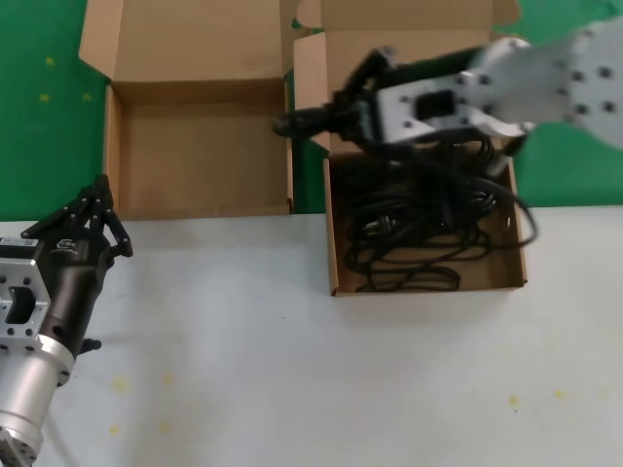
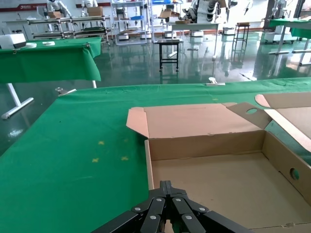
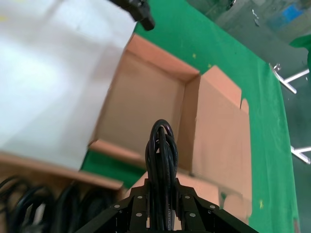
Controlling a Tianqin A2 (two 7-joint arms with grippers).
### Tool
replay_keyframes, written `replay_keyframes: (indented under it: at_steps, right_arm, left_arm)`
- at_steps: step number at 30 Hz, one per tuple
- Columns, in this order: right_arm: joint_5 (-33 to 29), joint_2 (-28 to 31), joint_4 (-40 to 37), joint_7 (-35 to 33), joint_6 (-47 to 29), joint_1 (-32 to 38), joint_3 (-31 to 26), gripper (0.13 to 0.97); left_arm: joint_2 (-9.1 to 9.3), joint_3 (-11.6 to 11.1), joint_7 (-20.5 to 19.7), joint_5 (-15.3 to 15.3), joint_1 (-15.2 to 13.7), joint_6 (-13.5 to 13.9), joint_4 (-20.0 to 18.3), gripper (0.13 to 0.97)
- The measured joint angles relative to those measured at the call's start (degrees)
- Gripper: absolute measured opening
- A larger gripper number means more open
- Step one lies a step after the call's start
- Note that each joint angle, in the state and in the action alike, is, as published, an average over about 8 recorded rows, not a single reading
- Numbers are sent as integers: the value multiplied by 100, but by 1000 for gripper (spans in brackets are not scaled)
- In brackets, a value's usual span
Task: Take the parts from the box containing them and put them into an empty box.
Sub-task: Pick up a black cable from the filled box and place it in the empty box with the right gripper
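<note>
The box containing the parts sits at the right and holds several black power cords. My right gripper is shut on one cord bundle and holds it in the air over that box's far left corner, next to the empty box. In the right wrist view the bundle stands between the shut fingers of my right gripper, with the empty box beyond. My left gripper is shut and empty near the empty box's front left corner; it also shows in the left wrist view.
The empty box sits on the green cloth, and the full box straddles the edge between the grey table and the green cloth. Their lids lie open at the back. Dangling cord loops hang from the right arm over the full box.
</note>
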Motion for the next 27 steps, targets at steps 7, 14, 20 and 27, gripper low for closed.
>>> replay_keyframes:
  at_steps: [7,14,20,27]
  right_arm:
    - [-218,-858,-930,-20,294,342,-272,234]
    - [-249,-1623,-1987,-150,789,611,-515,233]
    - [99,-2016,-2840,-73,1533,939,-1156,233]
    - [668,-2168,-3417,35,2281,1226,-1989,264]
  left_arm:
    - [0,0,0,0,0,0,0,144]
    - [0,0,0,0,0,0,0,144]
    - [0,0,0,0,0,0,0,144]
    - [0,0,0,0,0,0,0,144]
